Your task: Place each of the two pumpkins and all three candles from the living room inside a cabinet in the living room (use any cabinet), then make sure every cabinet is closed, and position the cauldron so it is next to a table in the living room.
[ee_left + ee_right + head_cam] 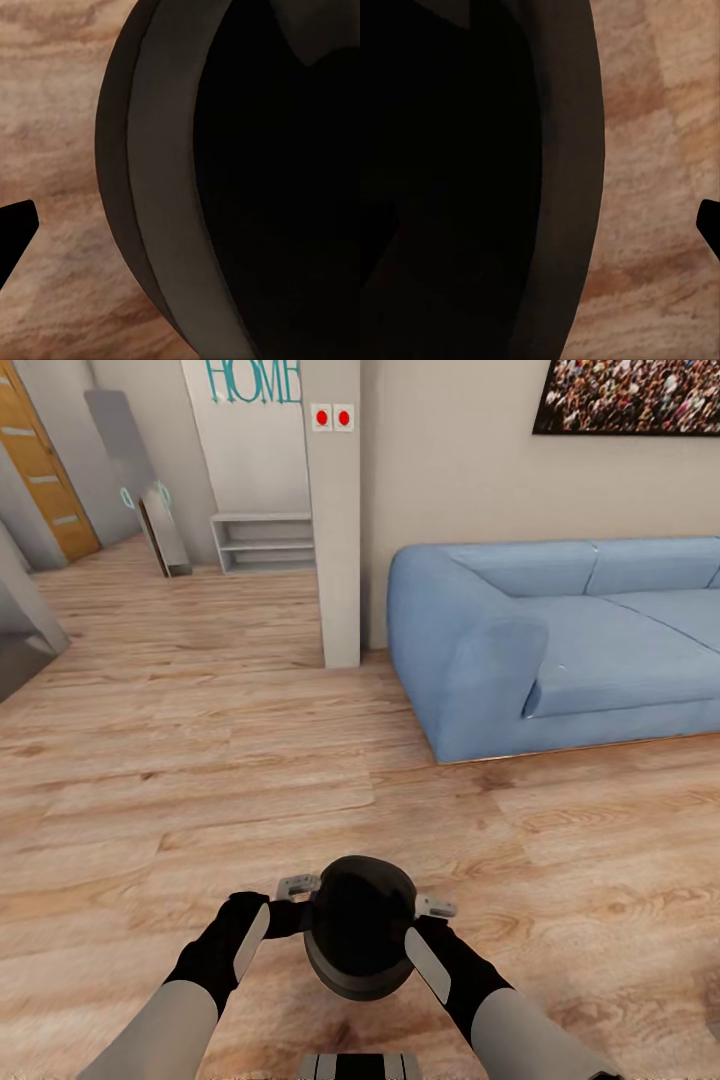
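Cauldron (360,930) carried low in front of the trunk, clear of the floor (200,760), pinched between left hand (296,905) and right hand (432,925) at opposite rim sides. Both seem clamped on its wall, though finger contact is hidden. Likely rigid, smooth, slip-prone; rim is the sensible hold. Blue sofa (560,650) lies well ahead of the right hand.

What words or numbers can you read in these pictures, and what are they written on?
"HOME": big teal letters on the white wall panel at the back; their tops are cut off by the picture's edge.
Two red dots on small white plates on the pillar: no writing on them.
The picture on the wall above the sofa: a speckled pattern, no text to read.
Nothing else has writing.
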You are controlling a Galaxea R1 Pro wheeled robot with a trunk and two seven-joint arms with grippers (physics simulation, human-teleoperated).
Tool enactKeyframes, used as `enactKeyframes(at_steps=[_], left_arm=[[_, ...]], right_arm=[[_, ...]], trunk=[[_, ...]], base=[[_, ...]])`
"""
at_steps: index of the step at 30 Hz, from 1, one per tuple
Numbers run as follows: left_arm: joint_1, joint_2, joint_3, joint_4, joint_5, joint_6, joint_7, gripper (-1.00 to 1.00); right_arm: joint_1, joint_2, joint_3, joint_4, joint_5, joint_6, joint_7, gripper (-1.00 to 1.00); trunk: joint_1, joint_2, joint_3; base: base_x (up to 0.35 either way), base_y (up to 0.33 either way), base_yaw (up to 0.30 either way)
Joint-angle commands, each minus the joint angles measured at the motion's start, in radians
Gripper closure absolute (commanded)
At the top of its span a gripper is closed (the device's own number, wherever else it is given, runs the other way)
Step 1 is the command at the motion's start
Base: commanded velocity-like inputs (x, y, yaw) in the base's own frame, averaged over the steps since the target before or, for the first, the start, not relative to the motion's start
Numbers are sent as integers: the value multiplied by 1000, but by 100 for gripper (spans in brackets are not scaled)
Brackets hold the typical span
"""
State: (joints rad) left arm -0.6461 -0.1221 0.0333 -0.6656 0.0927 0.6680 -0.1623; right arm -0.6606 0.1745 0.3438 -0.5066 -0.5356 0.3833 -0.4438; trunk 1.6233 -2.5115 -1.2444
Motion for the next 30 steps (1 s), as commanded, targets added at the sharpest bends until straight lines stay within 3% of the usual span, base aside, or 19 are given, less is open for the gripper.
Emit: enactKeyframes(at_steps=[1, 4, 9, 14, 29, 30], left_arm=[[0, -1, 3, -1, 9, 7, 1, -100], [0, -1, 3, 0, 9, 7, 1, -100], [0, -1, 3, 0, 9, 7, 2, -100], [0, -1, 3, 1, 9, 6, 2, -100], [-1, -1, 4, 1, 8, 5, 3, -100], [0, -1, 4, 1, 8, 6, 3, -100]], right_arm=[[-1, 0, 3, -1, -4, 4, -8, -100], [-1, 0, 3, -1, -4, 0, -8, -100], [-1, 0, 3, -1, -4, -4, -8, -100], [-1, 0, 2, -1, -4, -4, -8, -100], [-1, 0, 1, -1, -4, -4, -7, -100], [-1, 0, 1, -1, -4, -4, -7, 100]], trunk=[[0, -1, -5], [2, -1, -16], [2, -1, -16], [4, -3, -36], [4, -3, -36], [4, -3, -36]], base=[[0, 0, 0], [0, 0, 0], [0, 0, 0], [0, 0, 0], [0, 0, 0], [0, 0, 0]])
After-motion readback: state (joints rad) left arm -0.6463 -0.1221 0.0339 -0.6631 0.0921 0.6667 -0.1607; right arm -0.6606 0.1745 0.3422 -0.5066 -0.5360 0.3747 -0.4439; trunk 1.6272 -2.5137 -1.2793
